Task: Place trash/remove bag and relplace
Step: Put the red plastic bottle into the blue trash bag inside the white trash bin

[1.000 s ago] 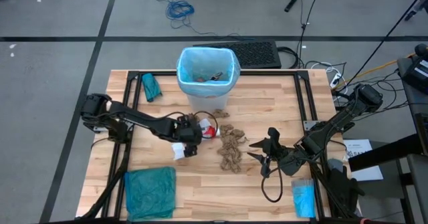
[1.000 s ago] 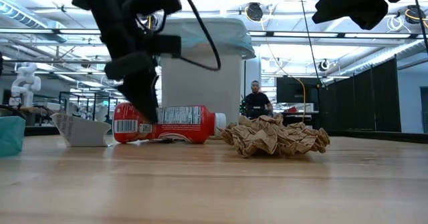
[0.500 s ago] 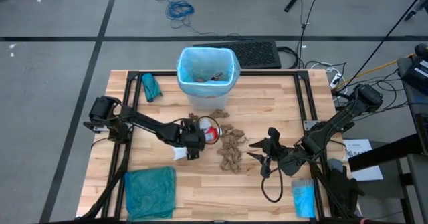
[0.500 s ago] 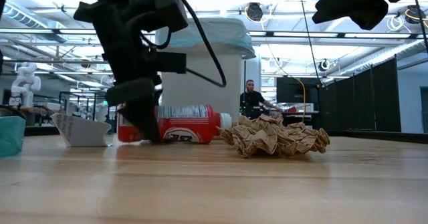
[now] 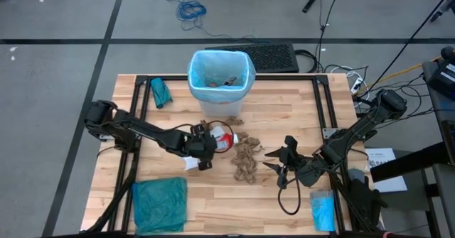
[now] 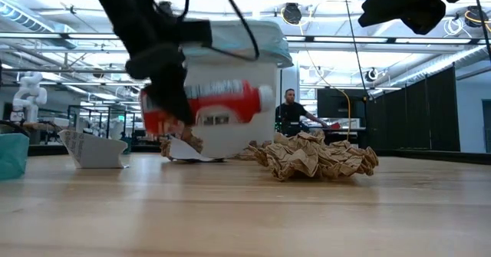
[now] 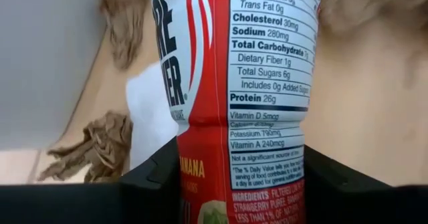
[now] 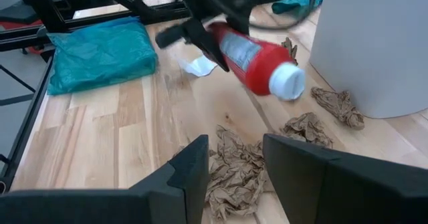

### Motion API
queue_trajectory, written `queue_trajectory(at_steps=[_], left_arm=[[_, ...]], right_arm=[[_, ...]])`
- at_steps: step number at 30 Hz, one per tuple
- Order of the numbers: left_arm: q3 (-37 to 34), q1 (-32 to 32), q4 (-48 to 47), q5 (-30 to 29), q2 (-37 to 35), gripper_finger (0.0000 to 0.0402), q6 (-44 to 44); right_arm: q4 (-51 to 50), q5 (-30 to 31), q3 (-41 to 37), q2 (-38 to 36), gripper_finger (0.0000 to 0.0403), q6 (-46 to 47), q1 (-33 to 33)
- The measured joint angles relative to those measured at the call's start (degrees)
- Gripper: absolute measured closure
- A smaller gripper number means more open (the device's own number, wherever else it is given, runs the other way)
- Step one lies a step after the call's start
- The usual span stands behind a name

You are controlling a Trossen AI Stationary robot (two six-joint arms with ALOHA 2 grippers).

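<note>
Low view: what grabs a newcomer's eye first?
The red bottle, off the table in the left gripper, in front of the white bin with its blue bag. Next, the crumpled brown paper on the wood right of it. The right gripper waits nearby, empty.

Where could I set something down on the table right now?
Bare wood lies between the bin and the table's right rail, and between the teal bag and the right gripper. The centre is crowded: paper scraps, and the left gripper holding the tube.

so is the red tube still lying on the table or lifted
Lifted: the left gripper holds the red tube clear of the table, roughly level.
</note>
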Motion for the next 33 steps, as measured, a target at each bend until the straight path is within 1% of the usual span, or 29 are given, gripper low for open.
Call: queue_trajectory(at_steps=[5,9,15,19,23,27,30,33], left_arm=[[2.09,-1.65,-0.03,-0.02,-4.25,0.0214,0.59],[5.61,-3.01,0.32,-0.98,-8.05,0.0214,3.6],[12.1,-3.67,3.8,-4.54,-12.68,0.0214,12.65],[16.17,-2.34,6.82,-8.88,-13.91,0.0214,21.11],[19.78,1.11,9.8,-9.88,-13.96,0.0214,28.64],[22.27,6.6,12.96,-9.6,-13.96,0.0214,32.15],[23.32,11.62,15.67,-5.89,-13.92,0.0214,33.66],[24.82,17.01,17.11,1.47,-13.88,0.0214,33.07]], right_arm=[[-0.03,0.0,0.0,0.0,0.0268,-0.02,0.0],[-0.06,0.01,0.0,0.0,0.0268,-0.07,0.0],[-0.07,0.0,0.0,0.0,0.0268,-0.13,0.0],[-0.03,0.01,0.0,0.0,0.0268,-0.25,-0.01],[-0.02,0.0,0.0,0.0,0.0268,-0.2,0.01],[0.02,0.0,0.0,-0.02,0.0268,-0.13,0.01],[0.56,0.02,0.0,-0.02,0.0268,-0.26,0.01],[0.71,0.02,0.0,-0.02,0.0268,-0.37,-0.01]])
